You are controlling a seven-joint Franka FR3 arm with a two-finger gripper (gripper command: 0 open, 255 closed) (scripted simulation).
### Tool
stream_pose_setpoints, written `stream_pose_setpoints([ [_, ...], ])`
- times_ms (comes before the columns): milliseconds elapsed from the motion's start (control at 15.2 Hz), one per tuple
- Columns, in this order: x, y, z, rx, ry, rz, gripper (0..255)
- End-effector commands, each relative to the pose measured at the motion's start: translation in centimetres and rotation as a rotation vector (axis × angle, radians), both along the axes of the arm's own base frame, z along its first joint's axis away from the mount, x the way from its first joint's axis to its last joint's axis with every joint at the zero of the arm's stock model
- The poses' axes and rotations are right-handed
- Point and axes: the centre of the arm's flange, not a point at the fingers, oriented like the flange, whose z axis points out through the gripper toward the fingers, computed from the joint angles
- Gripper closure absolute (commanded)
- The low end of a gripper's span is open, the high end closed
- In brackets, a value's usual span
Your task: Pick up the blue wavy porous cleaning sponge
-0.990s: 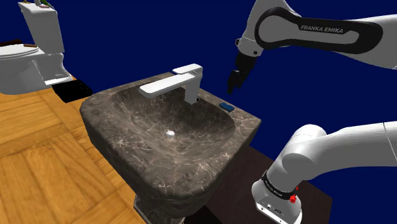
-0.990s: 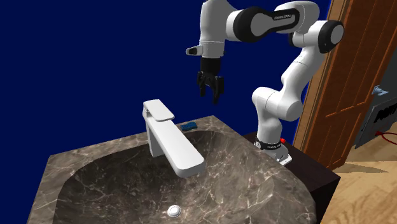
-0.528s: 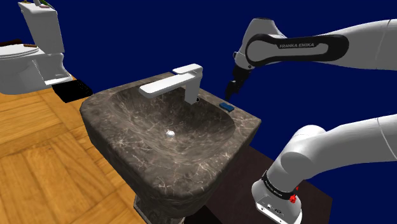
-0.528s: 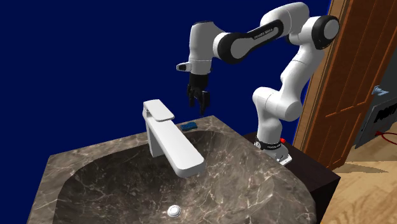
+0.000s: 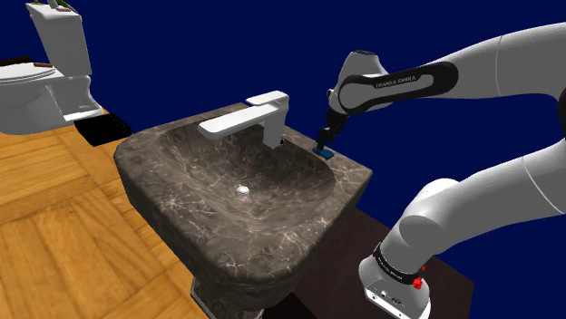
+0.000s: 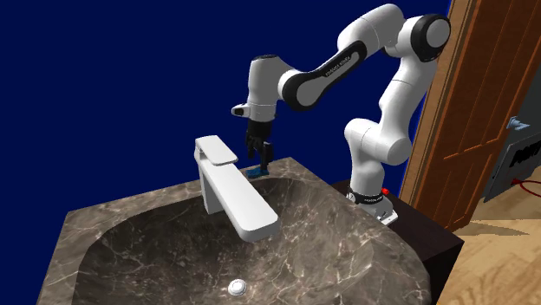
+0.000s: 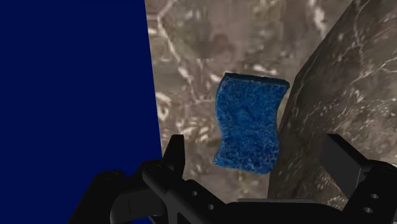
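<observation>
Fingers of the black gripper [image 7: 254,147] stand wide apart and clasp nothing; they straddle the narrow width of the blue wavy sponge [image 7: 248,121], which lies flat between and just beyond them, untouched. The sponge rests on the dark marbled sink ledge [image 7: 191,57], at the back corner behind the faucet [image 5: 249,118], close to where the stone ends at the flat blue backdrop on one side and to the start of the basin's inward slope on the other. That narrow perch is the risk, as I judge it. A fingertip landing on the sponge rather than beside it would squash or tip it. An off-centre closing could shove it down the slope or off the back edge. A descent carried too far would drive the tips into the stone. Further off, the basin [image 5: 272,186] holds no loose thing, and its small pale drain [image 5: 242,189] sits at the bottom. Well beyond stands a white toilet [image 5: 54,63].
</observation>
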Motion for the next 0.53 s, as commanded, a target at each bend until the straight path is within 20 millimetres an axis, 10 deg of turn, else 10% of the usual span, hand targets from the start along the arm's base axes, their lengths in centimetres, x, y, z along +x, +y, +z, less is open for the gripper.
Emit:
stream_pose_setpoints([
  [0,0.0,0.0,-1.0,0.0,-0.001,0.0,0],
  [330,0.0,0.0,-2.4,0.0,-0.001,0.0,0],
  [396,0.0,0.0,-2.3,0.0,-0.001,0.0,255],
  [462,0.0,0.0,-2.3,0.0,-0.001,0.0,255],
])
